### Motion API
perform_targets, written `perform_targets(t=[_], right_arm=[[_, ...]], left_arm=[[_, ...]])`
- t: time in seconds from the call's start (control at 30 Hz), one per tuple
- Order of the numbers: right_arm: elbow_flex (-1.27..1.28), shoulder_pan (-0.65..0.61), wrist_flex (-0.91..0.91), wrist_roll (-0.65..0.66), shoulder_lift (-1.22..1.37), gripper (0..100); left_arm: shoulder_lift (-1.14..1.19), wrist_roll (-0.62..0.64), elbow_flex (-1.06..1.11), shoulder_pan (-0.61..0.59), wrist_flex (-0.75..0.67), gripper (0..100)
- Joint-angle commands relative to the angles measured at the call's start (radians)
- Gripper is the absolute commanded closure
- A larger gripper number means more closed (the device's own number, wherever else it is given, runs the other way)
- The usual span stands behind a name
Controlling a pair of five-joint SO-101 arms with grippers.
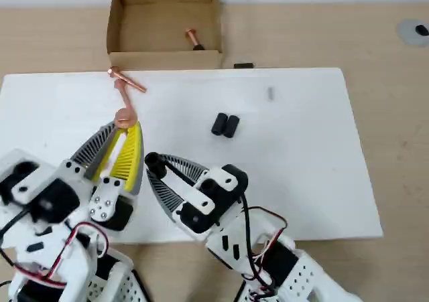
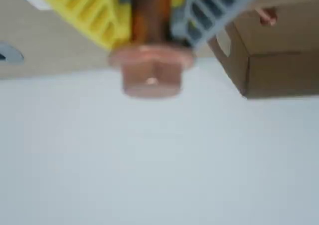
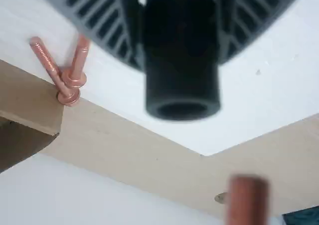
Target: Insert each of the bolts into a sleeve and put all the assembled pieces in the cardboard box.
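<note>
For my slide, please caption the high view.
Left gripper holds a bolt, right gripper a sleeve; one assembled piece in the box.

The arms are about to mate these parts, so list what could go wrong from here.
1. The bolt in the left gripper and the sleeve in the right gripper are apart and not lined up; the bolt may catch the sleeve's rim and slip.
2. The two spare sleeves lie touching; grasping one could roll the other.

Bright, even overhead light casting only faint, soft shadows
</note>
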Motion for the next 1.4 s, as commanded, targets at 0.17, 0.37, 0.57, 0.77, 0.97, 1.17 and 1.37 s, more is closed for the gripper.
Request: perform_targets(t=[0.17,0.37,0.57,0.77,0.97,1.17,1.37], right_arm=[[-0.002,0.01,-0.028,-0.008,-0.105,98.9],[-0.002,0.01,-0.028,-0.008,-0.105,98.9],[-0.002,0.01,-0.028,-0.008,-0.105,98.9],[-0.002,0.01,-0.028,-0.008,-0.105,98.9],[-0.002,0.01,-0.028,-0.008,-0.105,98.9],[-0.002,0.01,-0.028,-0.008,-0.105,98.9],[-0.002,0.01,-0.028,-0.008,-0.105,98.9]], left_arm=[[-0.007,0.069,0.058,-0.015,-0.147,100],[-0.007,0.069,0.078,-0.008,-0.158,100],[-0.007,0.063,0.089,-0.008,-0.149,99],[-0.007,0.064,0.083,-0.011,-0.086,99],[-0.007,0.068,0.086,-0.005,-0.054,99],[-0.007,0.069,0.089,-0.005,-0.052,99],[-0.007,0.101,0.098,-0.005,-0.052,99]])
